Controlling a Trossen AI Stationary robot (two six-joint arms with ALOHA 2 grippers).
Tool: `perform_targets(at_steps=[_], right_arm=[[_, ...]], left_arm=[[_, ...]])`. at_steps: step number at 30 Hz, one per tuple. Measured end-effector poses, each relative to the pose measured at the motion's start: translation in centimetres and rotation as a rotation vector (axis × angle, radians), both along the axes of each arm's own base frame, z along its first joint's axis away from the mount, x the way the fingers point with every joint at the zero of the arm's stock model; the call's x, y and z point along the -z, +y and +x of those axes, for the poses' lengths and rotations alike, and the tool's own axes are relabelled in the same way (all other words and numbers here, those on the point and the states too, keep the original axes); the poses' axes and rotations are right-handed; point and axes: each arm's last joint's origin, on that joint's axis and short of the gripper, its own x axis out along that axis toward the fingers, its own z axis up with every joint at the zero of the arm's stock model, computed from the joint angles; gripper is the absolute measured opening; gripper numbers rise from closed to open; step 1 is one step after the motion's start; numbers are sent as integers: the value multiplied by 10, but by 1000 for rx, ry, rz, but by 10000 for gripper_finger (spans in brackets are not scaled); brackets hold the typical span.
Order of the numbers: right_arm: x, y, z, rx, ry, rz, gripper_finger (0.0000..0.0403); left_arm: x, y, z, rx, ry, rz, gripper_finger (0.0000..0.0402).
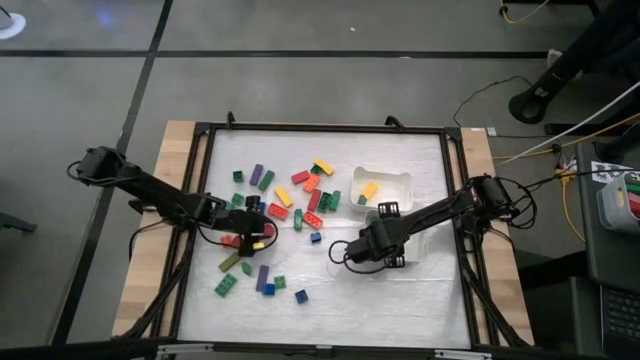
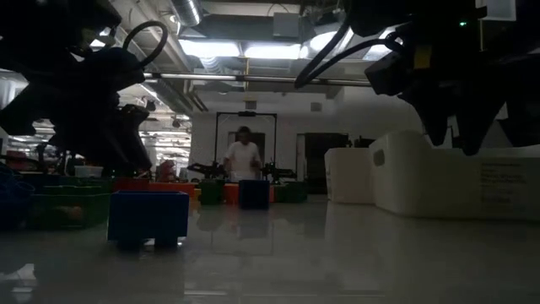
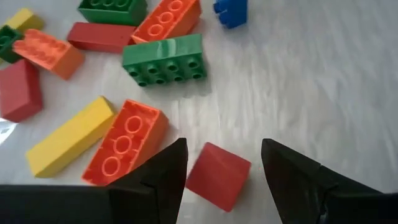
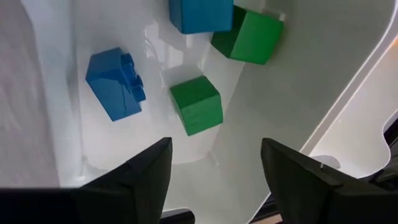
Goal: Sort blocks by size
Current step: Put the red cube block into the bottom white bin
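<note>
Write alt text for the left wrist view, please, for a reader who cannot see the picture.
The left end effector, fingers open, hovers over a small red plastic cube brick on the white table surface. Beyond lie an orange studded brick, a long yellow bar, a green studded brick and more red, orange, green and blue bricks.

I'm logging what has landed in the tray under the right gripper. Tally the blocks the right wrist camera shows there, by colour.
In the white tray, right wrist view:
blue blocks: 2
green blocks: 2
Total: 4
</note>
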Motion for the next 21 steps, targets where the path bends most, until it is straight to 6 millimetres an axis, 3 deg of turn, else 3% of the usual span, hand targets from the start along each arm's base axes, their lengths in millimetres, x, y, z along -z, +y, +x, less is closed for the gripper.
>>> perform_targets(at_steps=[21], right_arm=[[1, 1, 2, 0, -20, 8, 243]], left_arm=[[6, 14, -3, 97, 110, 47, 191]])
